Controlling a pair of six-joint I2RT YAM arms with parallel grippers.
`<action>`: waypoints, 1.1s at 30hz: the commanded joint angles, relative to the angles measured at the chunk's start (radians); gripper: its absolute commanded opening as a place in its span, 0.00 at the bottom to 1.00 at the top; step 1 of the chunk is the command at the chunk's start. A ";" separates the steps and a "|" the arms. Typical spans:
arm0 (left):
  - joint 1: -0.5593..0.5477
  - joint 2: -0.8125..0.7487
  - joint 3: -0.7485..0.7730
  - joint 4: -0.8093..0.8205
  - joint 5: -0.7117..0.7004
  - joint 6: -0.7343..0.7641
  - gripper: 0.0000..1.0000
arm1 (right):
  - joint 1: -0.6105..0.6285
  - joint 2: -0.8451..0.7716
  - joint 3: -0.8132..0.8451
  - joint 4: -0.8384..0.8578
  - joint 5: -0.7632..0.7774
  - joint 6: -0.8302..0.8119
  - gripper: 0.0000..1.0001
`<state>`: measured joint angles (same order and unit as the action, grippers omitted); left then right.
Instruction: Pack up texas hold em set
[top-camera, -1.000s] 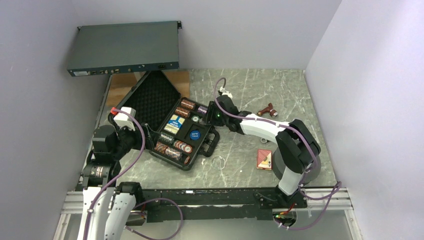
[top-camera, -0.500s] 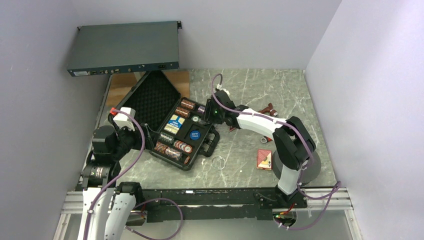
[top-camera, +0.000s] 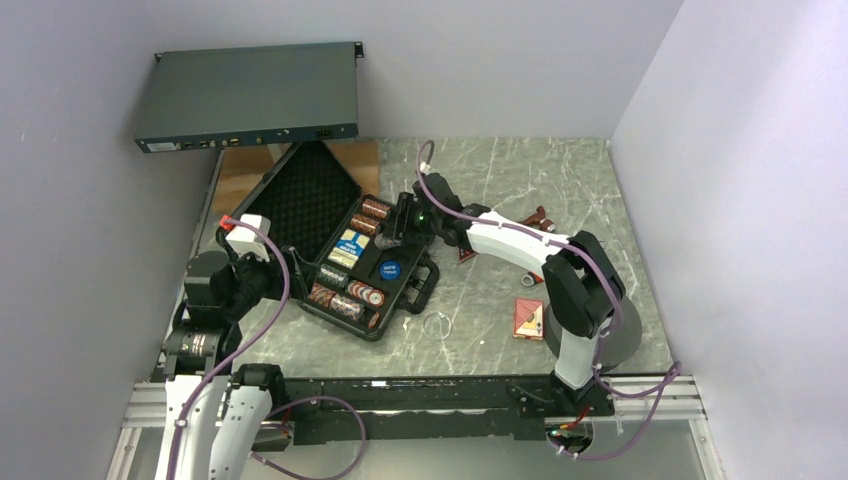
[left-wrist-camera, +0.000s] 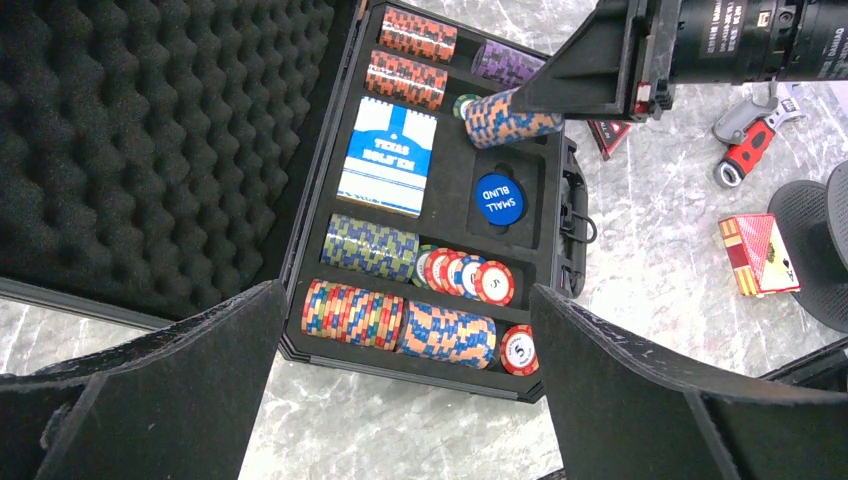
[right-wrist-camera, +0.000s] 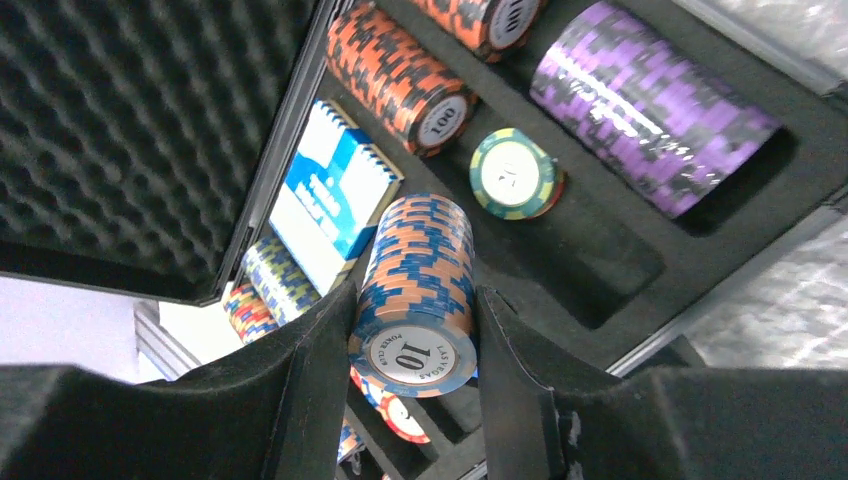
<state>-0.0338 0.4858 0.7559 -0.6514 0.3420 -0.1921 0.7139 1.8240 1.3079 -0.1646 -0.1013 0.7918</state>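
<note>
A roll of chips (right-wrist-camera: 415, 290) is striped in blue and orange. Inside the black case (left-wrist-camera: 150, 150), a purple-and-black roll (right-wrist-camera: 650, 110), a blue-and-white card box (left-wrist-camera: 388, 158) and a blue disc (left-wrist-camera: 498, 198) lettered in white are seen.
</note>
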 joint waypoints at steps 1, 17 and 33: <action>-0.002 -0.009 -0.003 0.032 -0.007 0.011 0.99 | 0.009 0.023 0.033 0.119 -0.059 0.027 0.00; -0.002 -0.019 -0.005 0.032 -0.015 0.010 0.99 | -0.093 -0.052 -0.124 0.334 0.041 0.110 0.00; -0.002 -0.024 -0.006 0.032 -0.016 0.011 0.99 | -0.086 -0.008 -0.301 0.549 0.003 0.194 0.00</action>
<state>-0.0338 0.4683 0.7555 -0.6514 0.3340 -0.1921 0.6224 1.8420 1.0817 0.2211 -0.0944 0.9360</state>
